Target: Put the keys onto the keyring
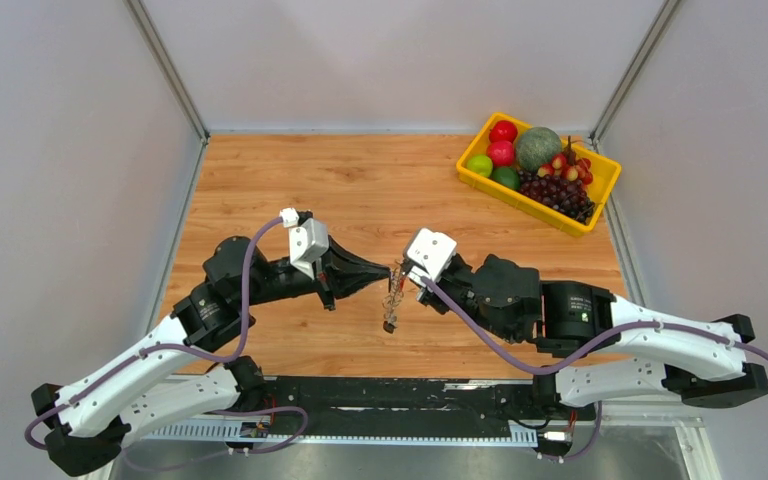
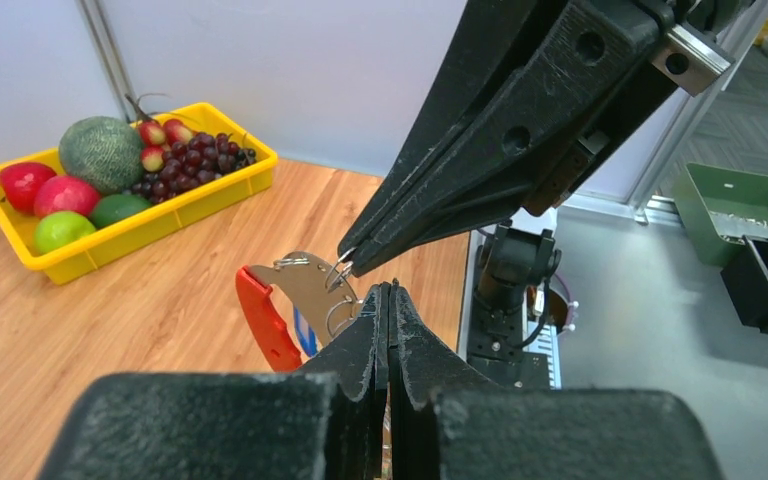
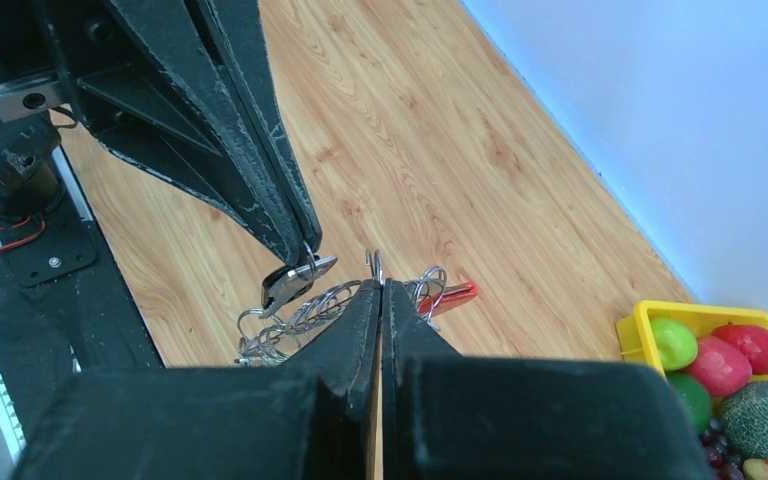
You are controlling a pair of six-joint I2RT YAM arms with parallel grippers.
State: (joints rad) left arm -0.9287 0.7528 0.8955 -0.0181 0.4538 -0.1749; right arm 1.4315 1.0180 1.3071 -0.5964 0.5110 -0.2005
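Keyring (image 2: pixel 302 288): grey strip with a red curved part along its left side, hanging in the air over the middle of the wooden table (image 1: pixel 260 180), between the two arms. Not resting on the wood as far as the top view shows.

Thin wire loops (image 3: pixel 300 318) hang bunched under the strip. The red part pokes out to the right of the right wrist's own fingers.

One key (image 2: pixel 305 337) can be made out, only as a blue head tucked behind the strip. Its blade is hidden. Other keys too small or tangled to tell.

Left gripper (image 2: pixel 388 292): fingers pressed flat together, tips right at the wire bundle. In the right wrist view its tip pinches a small loop on a separate small silver-and-dark metal piece, not on the grey strip.

Right gripper (image 3: pixel 380 288): fingers also closed with no gap. In the left wrist view its tip nips a small loop at the strip's upper edge.

The two tips meet nearly nose to nose.

Yellow tray (image 1: pixel 520 202) of fruit sits at the far right corner, well apart from the grippers.
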